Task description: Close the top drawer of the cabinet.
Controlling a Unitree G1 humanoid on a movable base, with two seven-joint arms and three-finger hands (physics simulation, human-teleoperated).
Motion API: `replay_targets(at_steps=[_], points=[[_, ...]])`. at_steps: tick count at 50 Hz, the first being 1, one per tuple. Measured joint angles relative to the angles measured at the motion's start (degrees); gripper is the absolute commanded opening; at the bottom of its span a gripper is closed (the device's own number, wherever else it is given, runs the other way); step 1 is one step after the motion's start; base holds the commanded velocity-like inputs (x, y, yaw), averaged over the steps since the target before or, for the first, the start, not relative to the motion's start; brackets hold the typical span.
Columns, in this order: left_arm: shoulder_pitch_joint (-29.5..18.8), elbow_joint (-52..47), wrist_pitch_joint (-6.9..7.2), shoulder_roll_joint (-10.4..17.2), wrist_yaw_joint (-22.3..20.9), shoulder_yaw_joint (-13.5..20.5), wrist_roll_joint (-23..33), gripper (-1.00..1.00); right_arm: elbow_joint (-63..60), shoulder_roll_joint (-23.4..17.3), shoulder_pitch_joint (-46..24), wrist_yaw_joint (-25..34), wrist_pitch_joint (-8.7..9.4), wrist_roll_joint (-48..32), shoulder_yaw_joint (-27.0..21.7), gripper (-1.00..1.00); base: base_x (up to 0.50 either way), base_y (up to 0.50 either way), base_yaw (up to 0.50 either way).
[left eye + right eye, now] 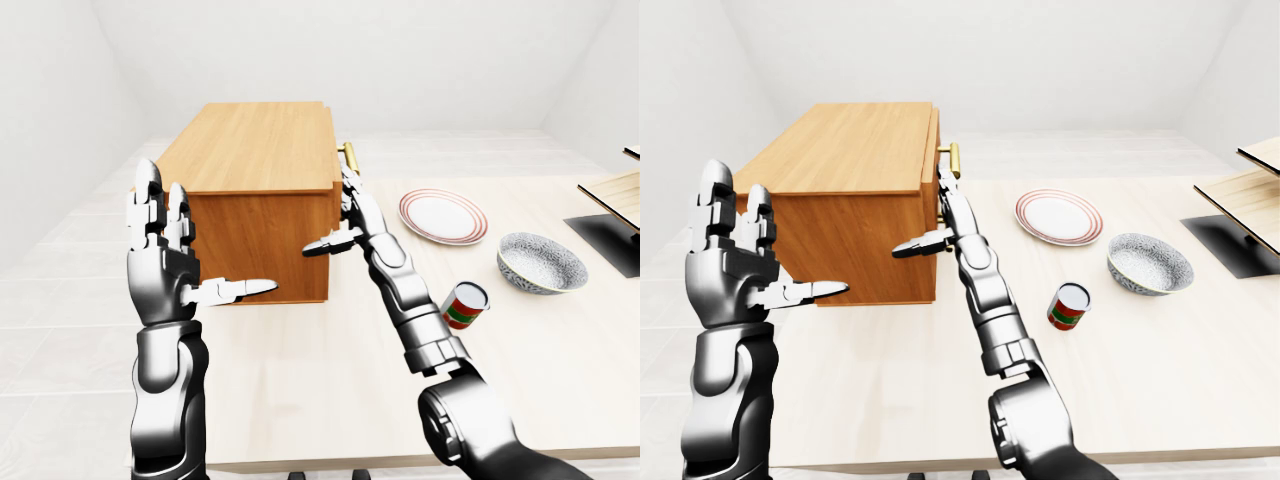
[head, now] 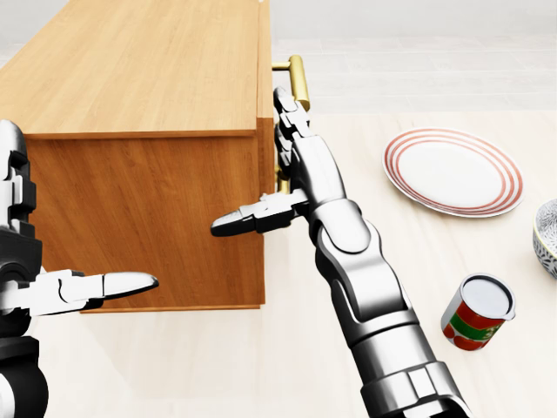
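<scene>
**On a pale tabletop, white room around**

Beside the wooden cabinet point(image 1: 255, 200), the right hand point(image 2: 291, 178) lies open against its drawer front, fingers by the brass handle point(image 2: 298, 80), gripping nothing. Left hand point(image 1: 165, 250) hovers open, empty. Rightward: striped plate point(image 1: 442, 216), can point(image 1: 464, 305), bowl point(image 1: 541, 262).

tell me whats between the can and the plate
Nothing: bare table separates the can from the plate, clearest in the head view.
</scene>
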Motion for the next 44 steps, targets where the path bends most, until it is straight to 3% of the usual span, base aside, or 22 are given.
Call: replay_targets(at_steps=[18,44], points=[[0.00,0.26,0.00,0.04,-0.13,0.14,-0.18,1.00,3.13,1.65,-1.88,0.60,-1.22,-0.46,0.19,1.00,0.00,0.00,0.00],[-0.09,0.79,0.00,0.04,-0.09,-0.04,-0.04,1.00,5.62,0.16,-3.02,2.42,-2.95,0.62,0.49,1.00,0.00,0.00,0.01]])
